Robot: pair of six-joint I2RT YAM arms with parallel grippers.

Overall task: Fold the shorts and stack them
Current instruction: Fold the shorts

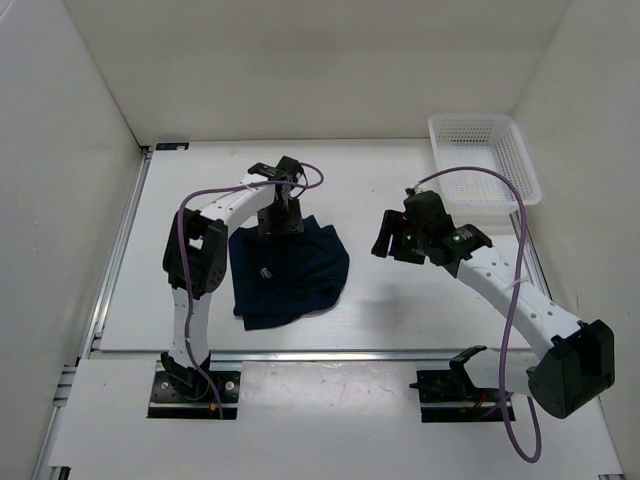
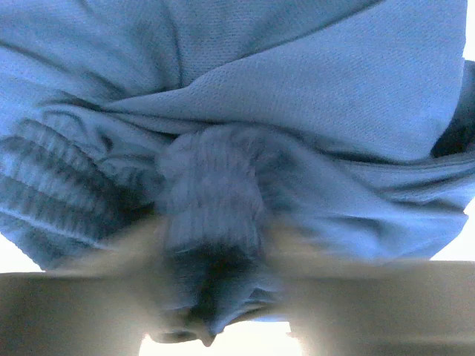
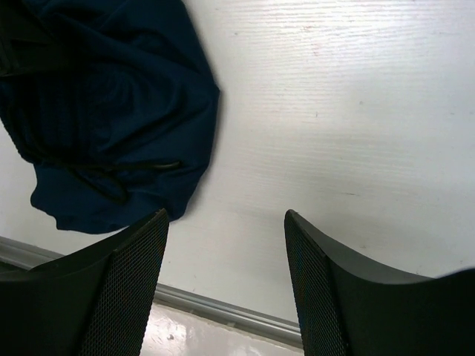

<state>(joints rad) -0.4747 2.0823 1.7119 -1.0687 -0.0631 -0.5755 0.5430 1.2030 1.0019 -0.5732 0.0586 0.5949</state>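
Navy cloth comes first beyond my bases: the shorts [image 1: 290,272] lie in a rumpled heap on the table [image 1: 420,310], well left of the basket [image 1: 485,160] and nearer to me than it. They are not flat and no clean fold shows, so I judge the folding barely begun. The heap needs spreading before anything can be stacked.

Next out, also left of the basket, my left pincer [image 1: 282,230] is down at the heap's far edge. Its camera shows a wad of ribbed waistband [image 2: 211,200] filling the gap between the jaws. That seems the sensible place to take hold, since the band is the firmest part and pulling it would draw the rest straight. The view is blurred, though, and I cannot tell whether the jaws are clamped on the wad or only stand around it.

About as far out, between heap and basket, my right pincer [image 3: 226,219] hangs above bare table, jaws spread wide, holding and touching nothing. The shorts' edge lies off to one side, apart from it. I take it as waiting clear, ready to reach that edge.

Farthest, the white mesh basket sits in the far right corner, well apart from both pincers.
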